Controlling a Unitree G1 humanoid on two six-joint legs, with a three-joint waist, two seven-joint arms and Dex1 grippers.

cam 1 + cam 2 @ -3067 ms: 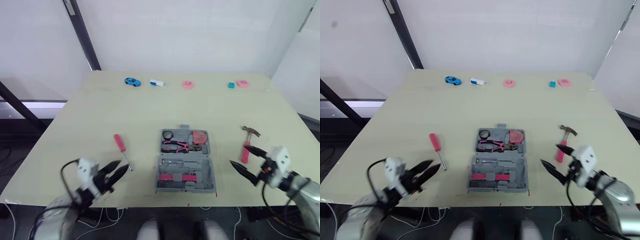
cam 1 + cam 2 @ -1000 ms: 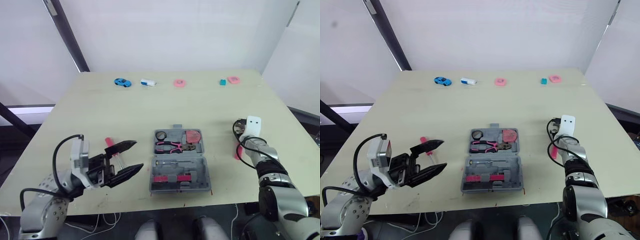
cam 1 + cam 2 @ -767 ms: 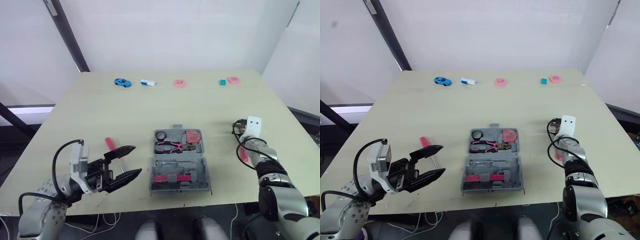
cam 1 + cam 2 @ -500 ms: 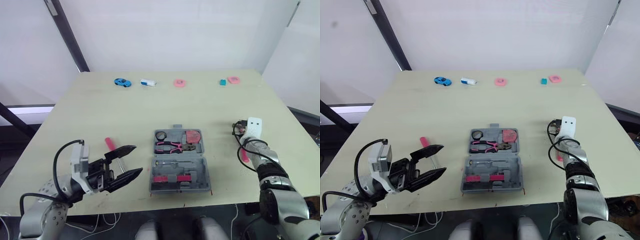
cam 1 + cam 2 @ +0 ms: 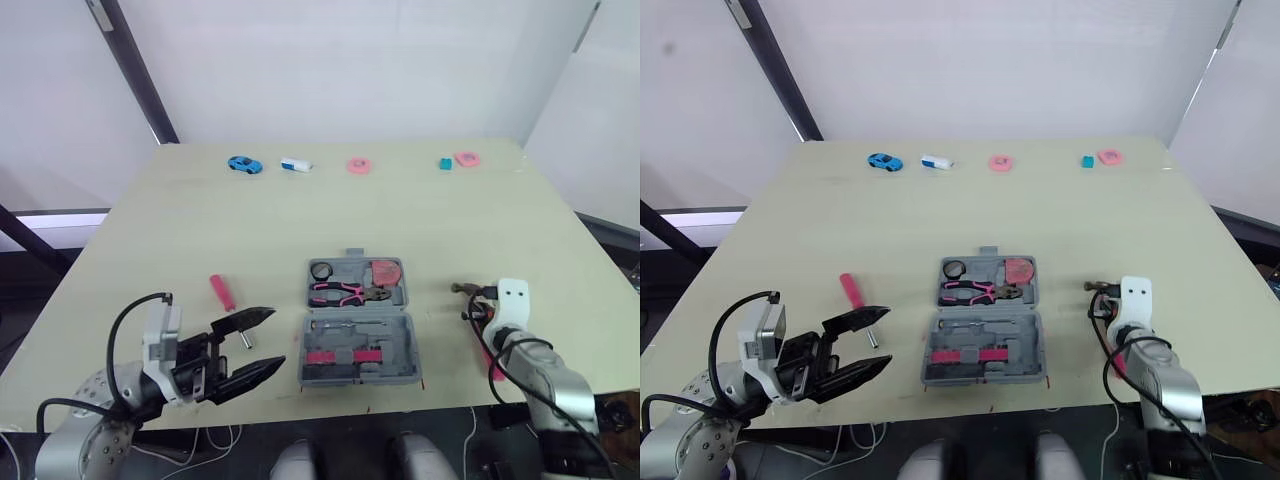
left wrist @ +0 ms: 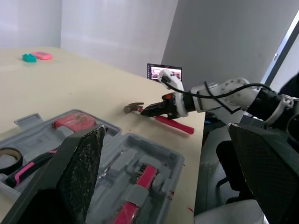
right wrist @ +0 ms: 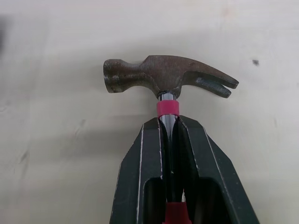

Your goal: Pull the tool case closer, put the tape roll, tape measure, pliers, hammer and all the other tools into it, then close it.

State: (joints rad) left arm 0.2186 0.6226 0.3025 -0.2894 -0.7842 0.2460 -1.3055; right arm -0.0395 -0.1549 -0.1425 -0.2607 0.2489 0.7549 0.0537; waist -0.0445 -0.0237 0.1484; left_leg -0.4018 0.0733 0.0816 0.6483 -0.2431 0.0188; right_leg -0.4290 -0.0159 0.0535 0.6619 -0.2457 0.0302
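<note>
Right gripper point(image 7: 170, 123) pinches the hammer point(image 7: 166, 74) by its shaft just under the head, right of the open tool case point(image 5: 405, 340). Left gripper point(image 5: 270, 338) gapes wide and empty, left of the case.

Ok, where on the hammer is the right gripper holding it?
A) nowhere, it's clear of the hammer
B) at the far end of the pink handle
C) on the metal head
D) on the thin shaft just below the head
D: in the right wrist view, the right gripper is shut on the hammer at its thin dark shaft, just below the metal head and pink collar.
</note>
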